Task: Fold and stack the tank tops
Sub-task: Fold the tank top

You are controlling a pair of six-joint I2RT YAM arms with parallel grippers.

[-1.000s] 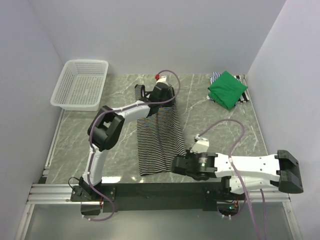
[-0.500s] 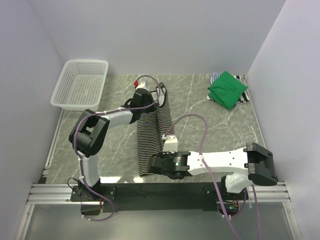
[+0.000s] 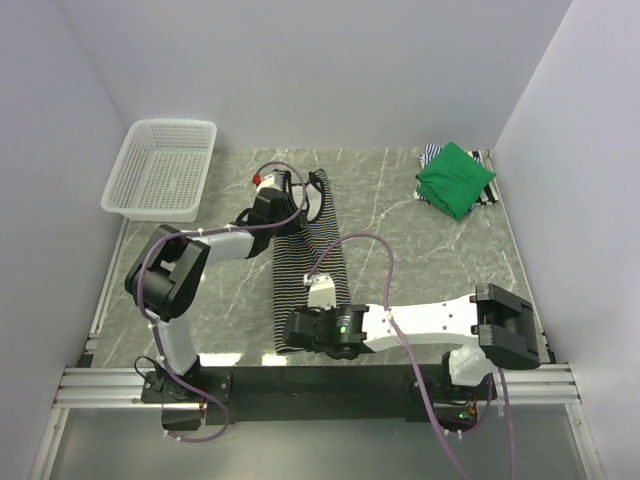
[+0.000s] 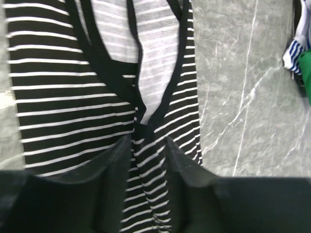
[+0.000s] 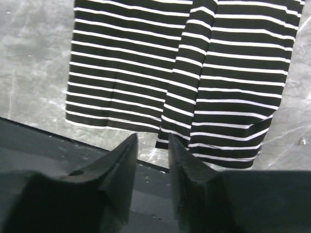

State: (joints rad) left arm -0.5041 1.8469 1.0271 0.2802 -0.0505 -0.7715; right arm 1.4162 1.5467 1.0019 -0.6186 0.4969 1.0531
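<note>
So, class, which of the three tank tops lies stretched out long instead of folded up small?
The black-and-white striped tank top, mid-table. The green tank top sits folded small atop the blue-striped tank top in the far right corner.

The overhead camera looks down from behind; both wrist cameras closely face the same striped top [image 3: 295, 290].

The top view is bright and even, lit softly from above. The arms and the white mesh basket [image 3: 150, 212] cast only faint, diffuse shadows on the marble-patterned table [image 3: 400, 240], which carries a pale sheen near its front edge. In both wrist views the stripes of the black-and-white striped tank top [image 4: 73, 97] are crisp. The left gripper's fingers [image 4: 112, 194] and the right gripper's fingers [image 5: 116, 184] are dark, featureless and slightly soft.
</note>
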